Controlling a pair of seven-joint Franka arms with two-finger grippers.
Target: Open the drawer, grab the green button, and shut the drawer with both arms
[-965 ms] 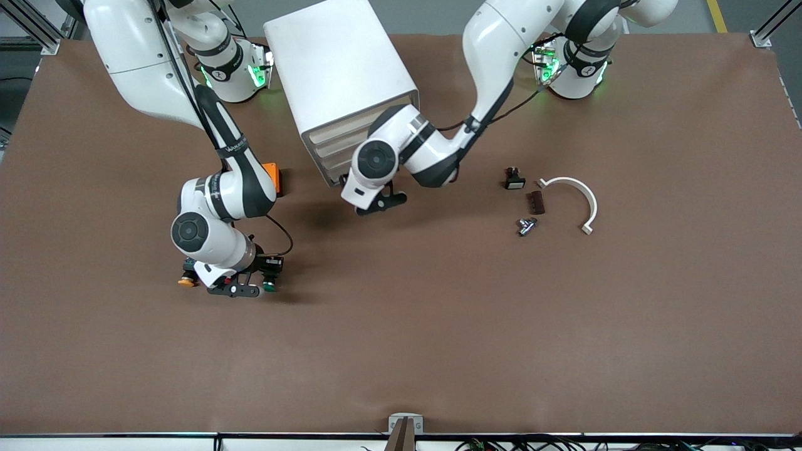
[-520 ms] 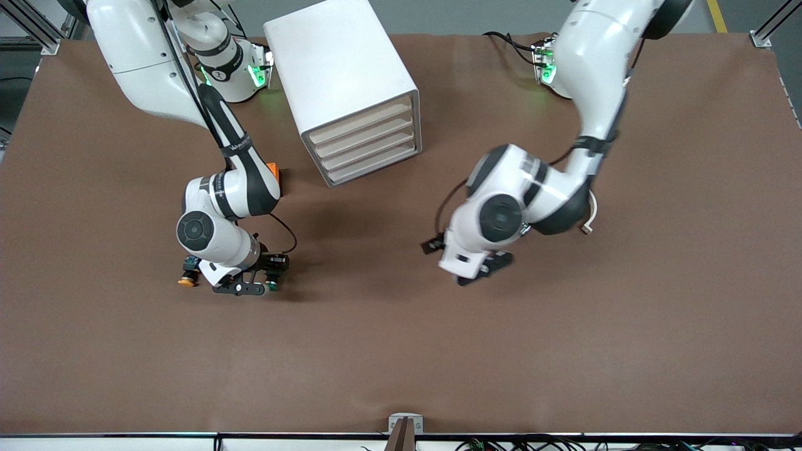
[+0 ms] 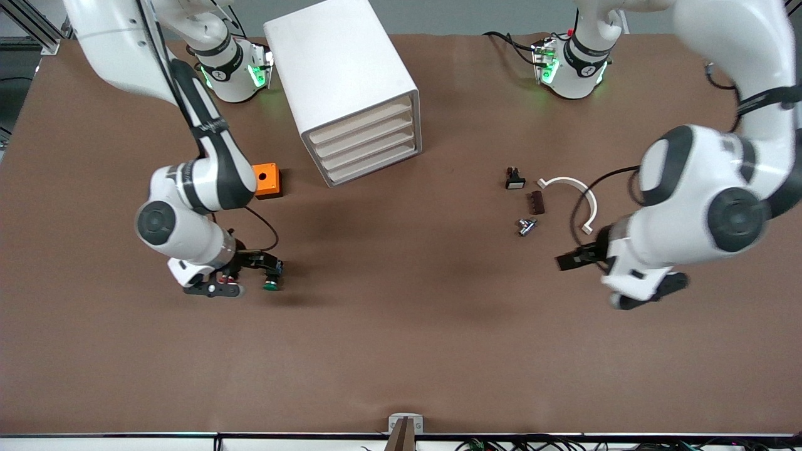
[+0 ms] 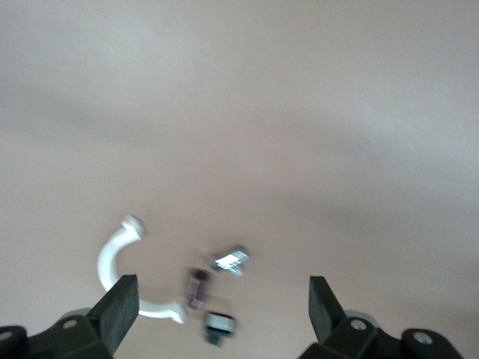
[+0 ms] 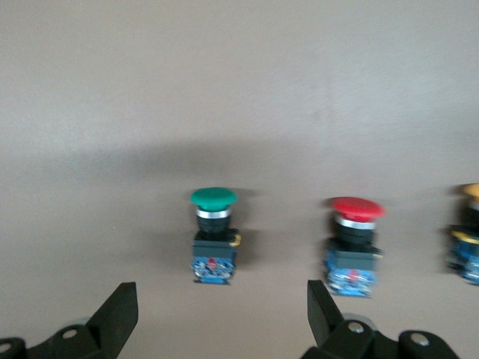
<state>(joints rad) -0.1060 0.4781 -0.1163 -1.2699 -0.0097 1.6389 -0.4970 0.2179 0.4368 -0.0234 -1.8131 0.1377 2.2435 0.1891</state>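
Note:
The green-capped button (image 5: pixel 214 232) lies on the brown table (image 3: pixel 401 351) with its black-and-blue body toward my right gripper (image 5: pixel 221 314), which hangs open just off it and holds nothing. From the front, the button (image 3: pixel 270 283) is beside the right gripper (image 3: pixel 216 289), well nearer the camera than the white cabinet (image 3: pixel 341 69). All the cream drawer fronts (image 3: pixel 366 147) sit flush, so the drawer is shut. My left gripper (image 3: pixel 648 294) is open and empty over bare table at the left arm's end; the left gripper (image 4: pixel 221 307) faces small parts.
A red-capped button (image 5: pixel 355 243) and an orange-capped one (image 5: pixel 468 239) lie beside the green one. An orange box (image 3: pixel 266 180) sits near the cabinet. A white curved piece (image 3: pixel 583 194), a small black switch (image 3: pixel 514 180), a brown piece (image 3: pixel 537 202) and a metal part (image 3: pixel 526 225) lie toward the left arm's end.
My right gripper has opened, let go of the green button and drawn back from it. The left arm has swung from the cabinet's front out to its own end of the table.

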